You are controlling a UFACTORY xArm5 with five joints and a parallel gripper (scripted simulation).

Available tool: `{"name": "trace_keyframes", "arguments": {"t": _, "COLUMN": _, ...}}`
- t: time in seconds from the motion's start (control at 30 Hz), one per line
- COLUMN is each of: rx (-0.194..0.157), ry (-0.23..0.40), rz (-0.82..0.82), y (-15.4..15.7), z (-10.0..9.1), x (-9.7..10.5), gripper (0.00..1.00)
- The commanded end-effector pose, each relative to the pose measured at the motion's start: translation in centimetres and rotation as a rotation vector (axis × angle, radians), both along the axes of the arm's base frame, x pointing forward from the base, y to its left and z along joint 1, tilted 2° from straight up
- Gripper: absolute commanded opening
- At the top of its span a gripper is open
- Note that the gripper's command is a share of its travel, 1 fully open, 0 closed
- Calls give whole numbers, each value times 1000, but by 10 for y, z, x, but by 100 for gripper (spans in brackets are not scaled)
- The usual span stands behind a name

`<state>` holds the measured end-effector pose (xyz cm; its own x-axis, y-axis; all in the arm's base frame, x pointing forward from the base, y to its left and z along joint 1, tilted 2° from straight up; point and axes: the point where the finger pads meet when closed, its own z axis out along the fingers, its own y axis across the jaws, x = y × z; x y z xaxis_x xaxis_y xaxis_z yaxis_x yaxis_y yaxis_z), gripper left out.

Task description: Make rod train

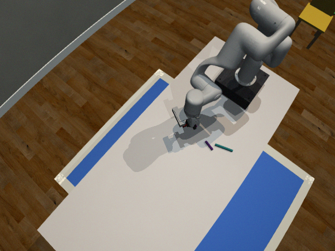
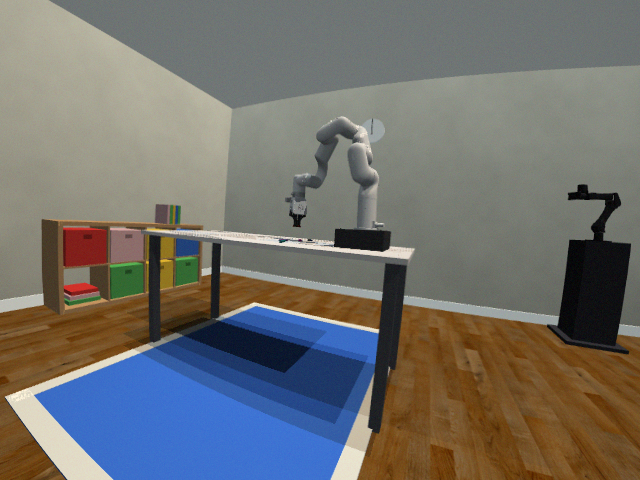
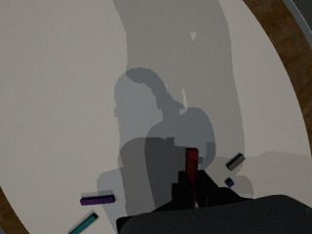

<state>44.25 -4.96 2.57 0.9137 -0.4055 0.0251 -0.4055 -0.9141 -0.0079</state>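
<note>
My gripper hangs above the white table and is shut on a red rod, which sticks out forward between the fingers in the wrist view; a bit of red shows at the fingers in the top view. A purple rod and a turquoise rod lie flat on the table to the left of the gripper, close together but not in line. They also show in the wrist view, the purple rod and the turquoise rod. A grey rod and a small blue rod lie just right of the fingers.
The arm's black base stands on the table behind the gripper. In the exterior view the gripper hangs well above the table top. Blue mat strips lie on the floor at both sides of the table.
</note>
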Motion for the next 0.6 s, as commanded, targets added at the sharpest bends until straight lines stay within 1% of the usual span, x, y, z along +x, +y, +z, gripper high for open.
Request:
{"name": "trace_keyframes", "arguments": {"t": 0.0, "rx": 0, "ry": -3, "rz": 0, "y": 0, "z": -12, "x": 2, "gripper": 4}}
{"name": "trace_keyframes", "arguments": {"t": 0.1, "rx": 0, "ry": -3, "rz": 0, "y": 0, "z": -26, "x": 3, "gripper": 4}}
{"name": "trace_keyframes", "arguments": {"t": 0.17, "rx": 0, "ry": -3, "rz": 0, "y": 0, "z": -26, "x": 3, "gripper": 4}}
{"name": "trace_keyframes", "arguments": {"t": 0.4, "rx": 0, "ry": -4, "rz": 0, "y": 0, "z": -54, "x": 4, "gripper": 4}}
{"name": "trace_keyframes", "arguments": {"t": 0.57, "rx": 0, "ry": -4, "rz": 0, "y": 0, "z": -65, "x": 4, "gripper": 4}}
